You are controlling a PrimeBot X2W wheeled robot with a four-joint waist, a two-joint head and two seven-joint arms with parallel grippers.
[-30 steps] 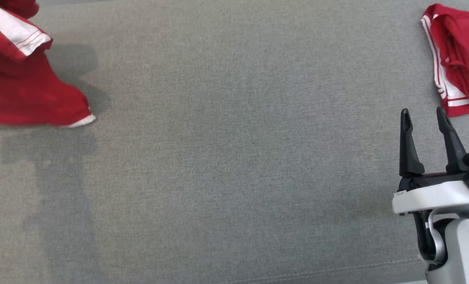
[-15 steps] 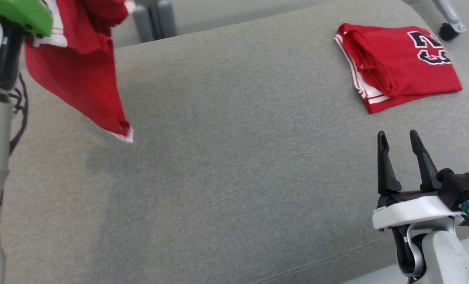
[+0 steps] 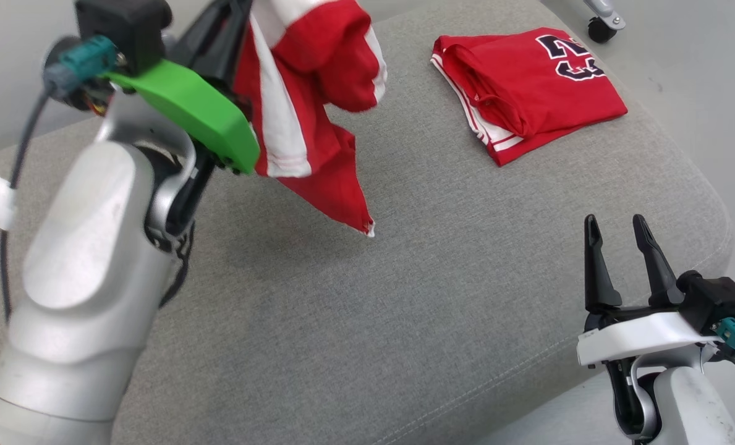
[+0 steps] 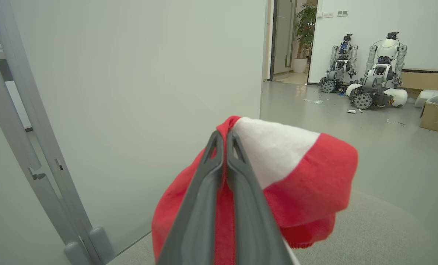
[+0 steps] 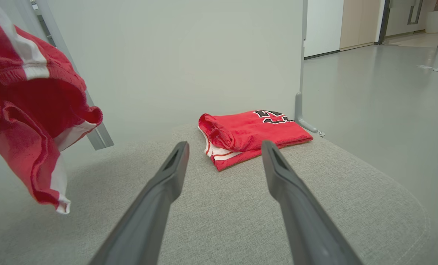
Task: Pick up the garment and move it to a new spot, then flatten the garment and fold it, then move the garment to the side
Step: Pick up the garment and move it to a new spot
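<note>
The garment (image 3: 318, 154) is red with white stripes, and it hangs bunched from my left gripper (image 3: 231, 18), which is shut on its upper edge. Its lowest corner dangles just above the grey cushion (image 3: 404, 296). In the left wrist view the closed gripper (image 4: 224, 134) pinches the garment (image 4: 307, 176), which drapes over both sides. My right gripper (image 3: 614, 222) stands open and empty near the cushion's front right edge. From the right wrist view the open gripper (image 5: 224, 145) faces the cushion (image 5: 222, 221), with the hanging garment (image 5: 31, 121) at left.
A folded red jersey (image 3: 540, 80) with a dark number lies at the cushion's far right; in the right wrist view this jersey (image 5: 255, 132) is straight ahead. Beyond the cushion are a grey frame leg (image 4: 38, 147), parked robots (image 4: 377, 81) and cardboard boxes (image 4: 436, 117).
The head camera has swung, shifting the whole picture. My left arm has lifted the garment off the cushion and carried it toward the middle. The right gripper stays open but has shifted to the right.
</note>
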